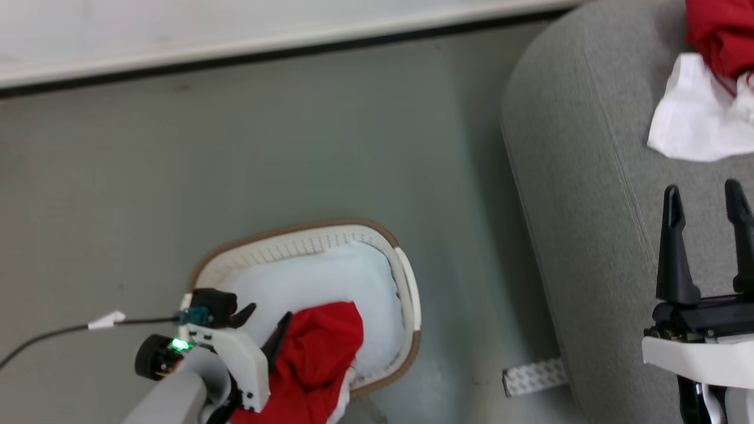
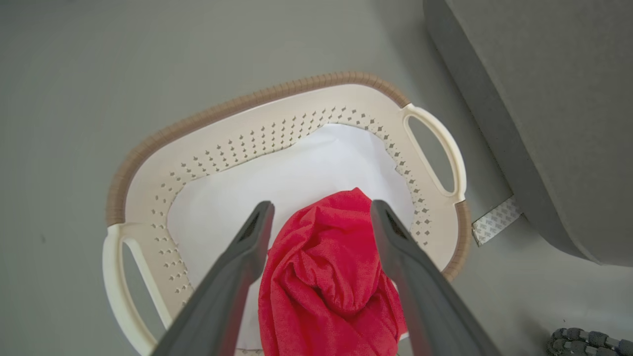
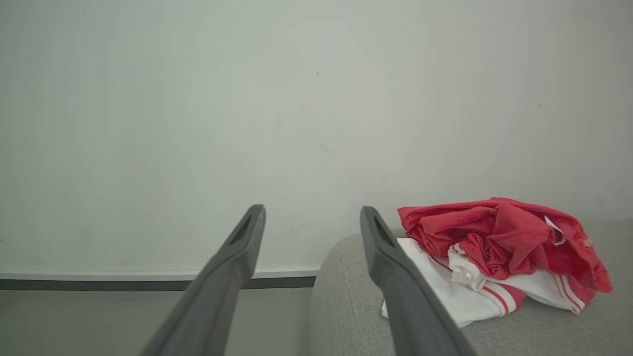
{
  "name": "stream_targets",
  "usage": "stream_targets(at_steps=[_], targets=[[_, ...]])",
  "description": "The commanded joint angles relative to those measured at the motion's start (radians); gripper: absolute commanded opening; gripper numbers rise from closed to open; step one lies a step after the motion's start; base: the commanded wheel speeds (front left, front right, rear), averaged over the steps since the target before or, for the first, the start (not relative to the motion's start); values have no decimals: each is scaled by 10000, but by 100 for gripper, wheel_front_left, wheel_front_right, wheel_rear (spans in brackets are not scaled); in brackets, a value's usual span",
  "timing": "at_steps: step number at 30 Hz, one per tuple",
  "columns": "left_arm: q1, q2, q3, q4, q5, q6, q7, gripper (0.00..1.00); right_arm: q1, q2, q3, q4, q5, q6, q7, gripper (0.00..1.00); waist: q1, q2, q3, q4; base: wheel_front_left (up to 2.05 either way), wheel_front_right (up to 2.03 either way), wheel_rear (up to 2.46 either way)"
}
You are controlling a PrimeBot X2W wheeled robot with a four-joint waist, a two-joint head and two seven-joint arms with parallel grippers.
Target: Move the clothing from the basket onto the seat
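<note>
The cream basket [image 1: 306, 234] with a brown rim stands on the floor left of the grey seat [image 1: 589, 176]. A bunched piece of red clothing [image 2: 321, 277] lies at its near side on a pale flat cushion [image 2: 296, 168]. My left gripper [image 2: 321, 205] hangs open over the basket, one finger on each side of the red bundle [image 1: 321, 347]. More red and white clothing [image 3: 494, 242] lies heaped on the seat [image 3: 346, 301], at the top right in the head view [image 1: 716, 35]. My right gripper [image 1: 702, 191] is open above the seat cushion, nothing between its fingers [image 3: 390, 267].
A strip of patterned tape [image 1: 533, 377] lies on the grey floor between basket and seat. A dark cable [image 1: 59, 334] with a white tag runs in from the left. A white wall and dark baseboard [image 1: 235, 53] close off the far side.
</note>
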Motion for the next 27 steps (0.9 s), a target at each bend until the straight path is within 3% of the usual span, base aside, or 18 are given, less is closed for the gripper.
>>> stream_targets(at_steps=[1,14,24,25,26,27], targets=[[-319,235,-269,253,-248,15,129,100,-227,11,19,-173,126,-22,2,100,-3,0,995,-689,0,0,0],[-1723,1158,-2844,1671,-2228,15,1566,100,-907,17,231,-1493,915,-22,2,100,-3,0,3269,-1823,0,0,0],[-2363,1511,-4275,1865,-3242,14,2281,100,-1066,14,292,-1664,1258,-22,4,100,-3,0,4005,-2201,0,0,0],[-2410,1527,-4392,1878,-3322,14,2292,31,-1075,14,303,-1648,1270,-22,4,100,-3,0,4007,-2208,0,0,0],[-2439,1540,-4508,1887,-3398,14,2270,0,-1080,14,310,-1625,1269,-23,4,100,-3,0,3999,-2214,0,0,0],[-2440,1548,-4610,1895,-3493,13,2248,0,-1087,14,316,-1599,1270,-22,4,100,-3,0,3977,-2218,0,0,0]])
